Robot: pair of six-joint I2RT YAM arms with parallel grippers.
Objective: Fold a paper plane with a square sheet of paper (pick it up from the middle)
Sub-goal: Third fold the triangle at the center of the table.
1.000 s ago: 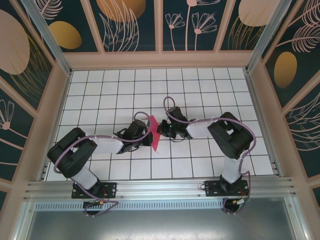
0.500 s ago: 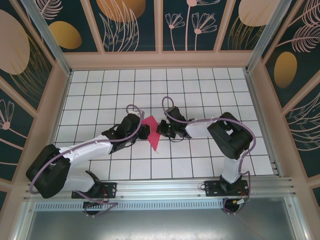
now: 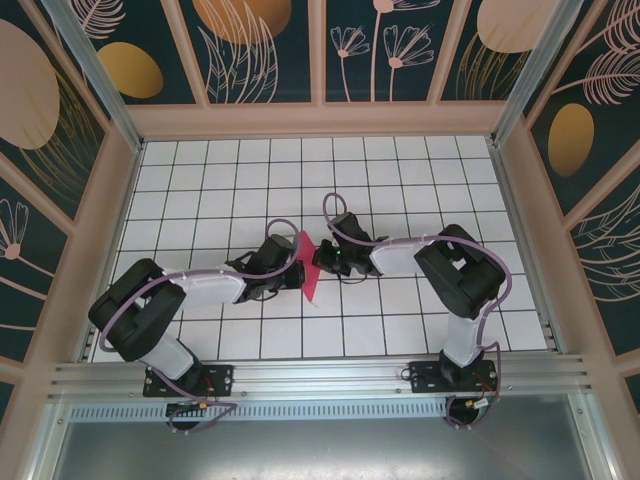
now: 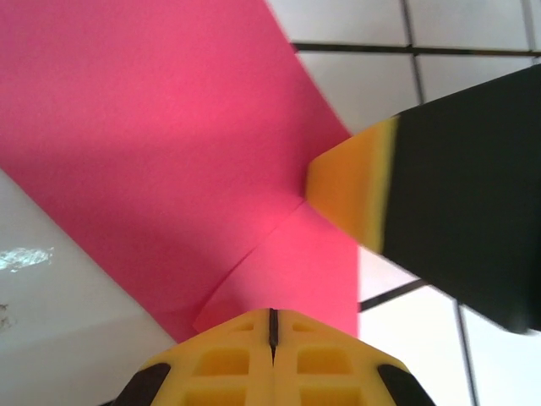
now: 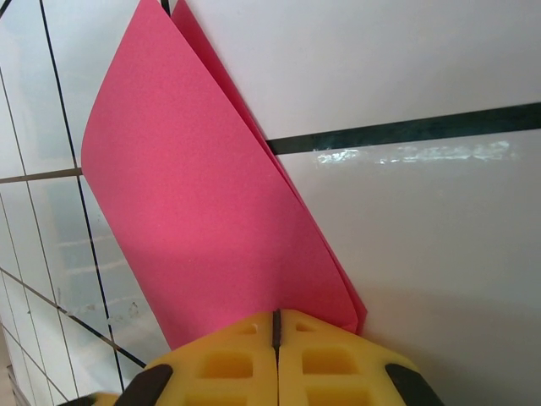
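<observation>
1. The white tiled tabletop (image 3: 420,180), ruled with dark grid lines, is closed in by dark wall panels (image 3: 260,50) painted with pale leaves and flowers. A metal rail (image 3: 320,378) runs along its near edge.
2. Two black arms, one from the left (image 3: 200,285) and one from the right (image 3: 440,255), reach in towards the middle, each trailing a lilac cable (image 3: 345,228). Their ends almost meet, so from above they crowd most of what lies between them.
3. The sheet of paper (image 3: 308,268) is held there, near the middle of the tabletop, and from above it shows as a pointed red-pink shape, partly hidden by the arms.
4. The left fingers (image 4: 245,355) are pinched tight on the sheet's lower part, their yellow tips meeting at a thin seam.
5. The right fingers (image 5: 313,355) are likewise clamped on the sheet. In the left wrist view, one yellow-tipped right finger comes in from the side, meets the sheet's edge and hides some of the tiles behind.
6. The paper is matte and plain. It is folded over, with two layers visible along one edge and a soft curve at the top. A faint crease runs across it near the left fingers.
7. I cannot tell whether its lowest corner touches the tiles.
</observation>
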